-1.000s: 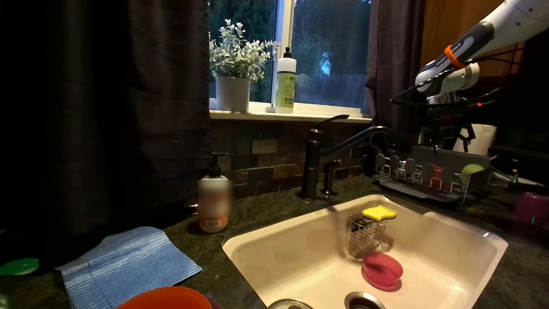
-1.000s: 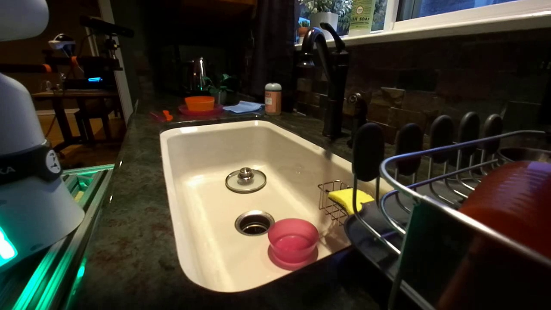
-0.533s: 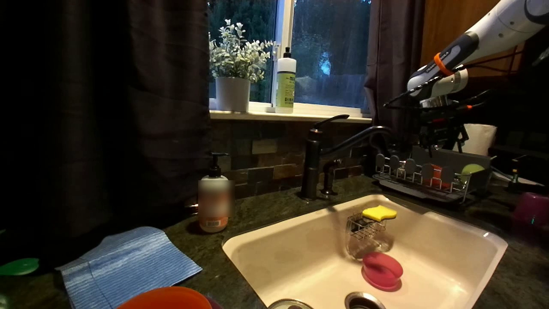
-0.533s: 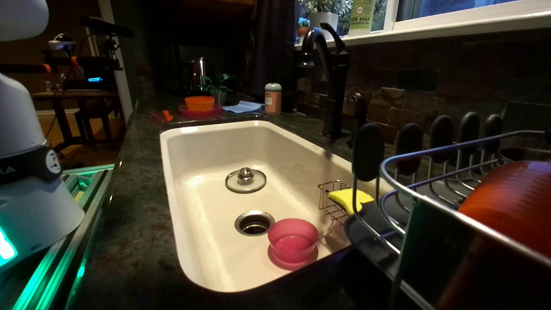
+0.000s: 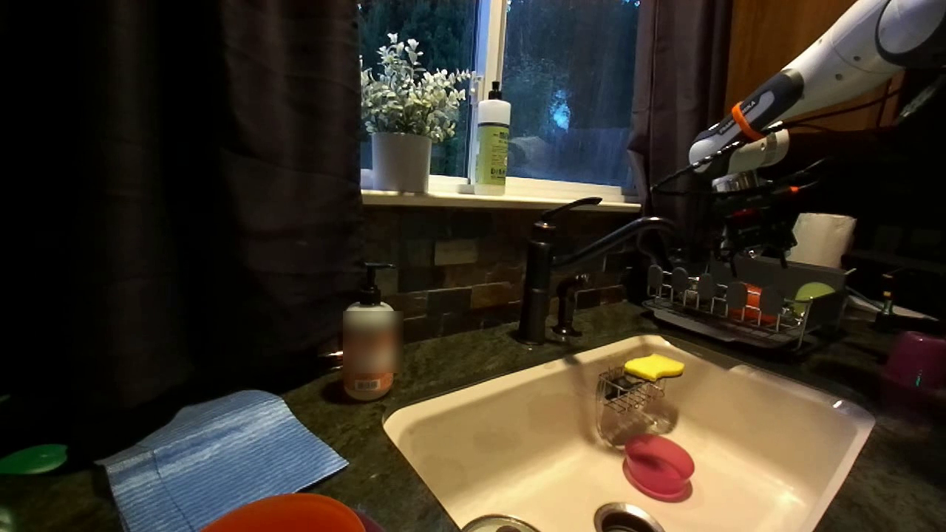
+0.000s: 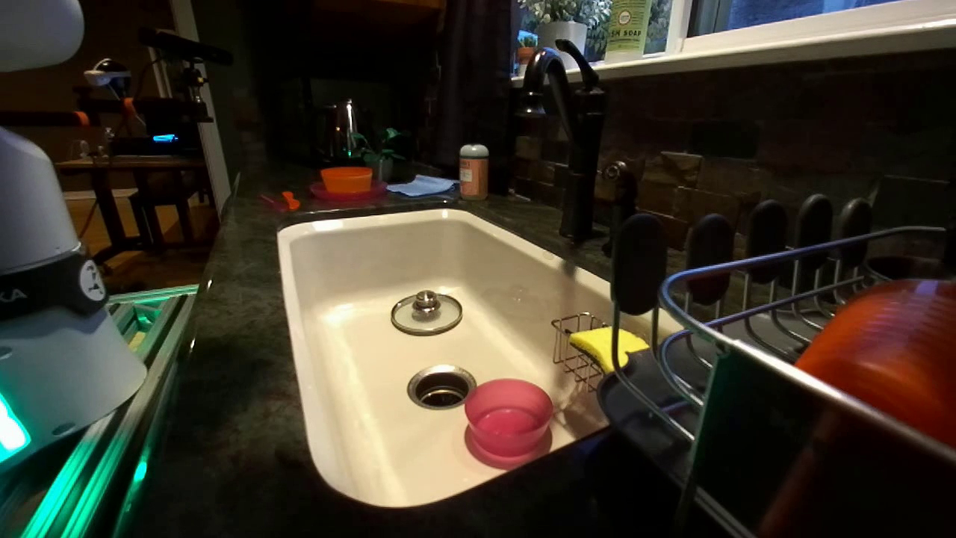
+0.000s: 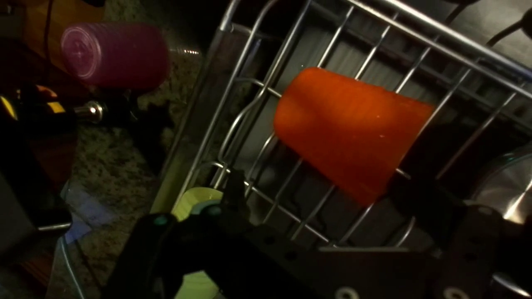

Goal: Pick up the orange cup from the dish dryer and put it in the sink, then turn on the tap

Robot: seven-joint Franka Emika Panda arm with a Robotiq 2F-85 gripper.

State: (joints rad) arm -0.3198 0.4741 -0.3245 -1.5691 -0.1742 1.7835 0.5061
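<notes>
Hovers low over the dryer [image 5: 791, 272] with fingers [image 7: 235, 201] spread wide. Looks down on the cup [image 7: 349, 128], lying on its side inside, with its narrow end toward the dryer's edge nearest the purple tumbler [image 7: 122, 56].

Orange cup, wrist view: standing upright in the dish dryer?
No, the orange cup lies on its side in the dish dryer, its long side wall facing the wrist camera.
</notes>
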